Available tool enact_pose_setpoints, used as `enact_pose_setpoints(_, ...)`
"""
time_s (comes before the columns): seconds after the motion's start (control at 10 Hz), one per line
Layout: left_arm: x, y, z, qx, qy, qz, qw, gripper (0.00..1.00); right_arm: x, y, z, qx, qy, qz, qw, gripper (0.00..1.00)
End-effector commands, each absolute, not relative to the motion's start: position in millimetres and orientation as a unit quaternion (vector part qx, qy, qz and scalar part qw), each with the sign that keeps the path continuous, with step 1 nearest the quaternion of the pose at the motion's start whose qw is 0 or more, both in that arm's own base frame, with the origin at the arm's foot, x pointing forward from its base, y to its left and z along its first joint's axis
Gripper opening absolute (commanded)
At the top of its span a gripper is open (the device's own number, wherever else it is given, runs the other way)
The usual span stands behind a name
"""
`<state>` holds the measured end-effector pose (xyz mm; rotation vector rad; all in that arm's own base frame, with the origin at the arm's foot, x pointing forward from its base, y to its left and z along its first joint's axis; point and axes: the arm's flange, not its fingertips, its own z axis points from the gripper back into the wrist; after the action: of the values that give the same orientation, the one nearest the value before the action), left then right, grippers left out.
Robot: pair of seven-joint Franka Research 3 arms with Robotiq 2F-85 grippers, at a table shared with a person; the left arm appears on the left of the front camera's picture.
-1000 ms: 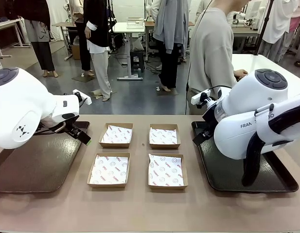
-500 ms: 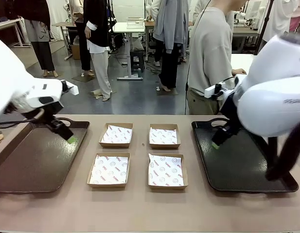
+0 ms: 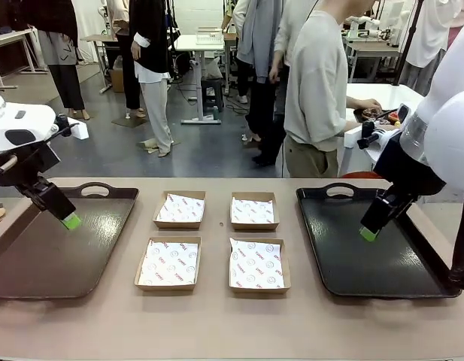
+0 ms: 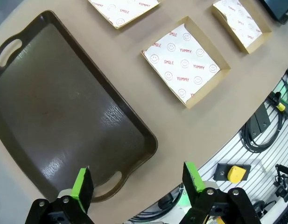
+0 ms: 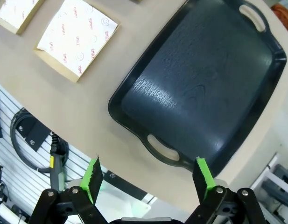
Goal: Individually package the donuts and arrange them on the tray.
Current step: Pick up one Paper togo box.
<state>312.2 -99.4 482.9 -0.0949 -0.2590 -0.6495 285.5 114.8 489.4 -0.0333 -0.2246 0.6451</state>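
No donuts can be made out on the table. My left gripper (image 3: pixel 70 219) hangs open and empty above the brown tray (image 3: pixel 36 263) on the left; the left wrist view looks down between its fingers (image 4: pixel 136 177) onto that tray (image 4: pixel 64 107). Above the black tray (image 3: pixel 382 263) on the right, my right gripper (image 3: pixel 368 233) is open too, with nothing in it. In the right wrist view its gap (image 5: pixel 147 170) frames the black tray's near handle (image 5: pixel 160 149). Both trays are bare.
Four shallow cardboard boxes with printed paper liners (image 3: pixel 168 263) (image 3: pixel 256 265) (image 3: pixel 180 209) (image 3: pixel 254 211) lie in a square between the trays. A person (image 3: pixel 318 90) stands at the far side, hand on a white table (image 3: pixel 382 96) where small dark things lie, too small to tell.
Both arms have drawn back and outward: the left gripper went left over the brown tray, the right gripper right over the black tray. The person is still at the white table.
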Motion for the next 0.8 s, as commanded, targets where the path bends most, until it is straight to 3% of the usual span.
enact_pose_setpoints(0.0,321.5,-104.9,474.7,-0.045,-0.132,-0.324,0.936,1.0,294.7,119.7,482.3,-0.016,-0.115,0.32,0.94,1.0)
enact_pose_setpoints(0.2,314.8,-101.9,479.5,-0.044,-0.126,-0.319,0.938,1.0,287.6,115.9,487.4,-0.016,-0.11,0.317,0.942,1.0)
enact_pose_setpoints(0.3,323.7,-93.6,484.2,-0.209,-0.123,-0.27,0.932,1.0,294.4,93.2,485.2,0.165,-0.127,0.25,0.946,1.0)
enact_pose_setpoints(0.5,333.5,-61.0,487.9,-0.465,-0.109,-0.182,0.86,1.0,293.9,35.4,473.8,0.422,-0.151,0.146,0.882,1.0)
enact_pose_setpoints(0.7,340.7,-23.4,483.1,-0.58,-0.108,-0.1,0.801,1.0,284.1,-17.6,456.4,0.535,-0.17,0.07,0.825,1.0)
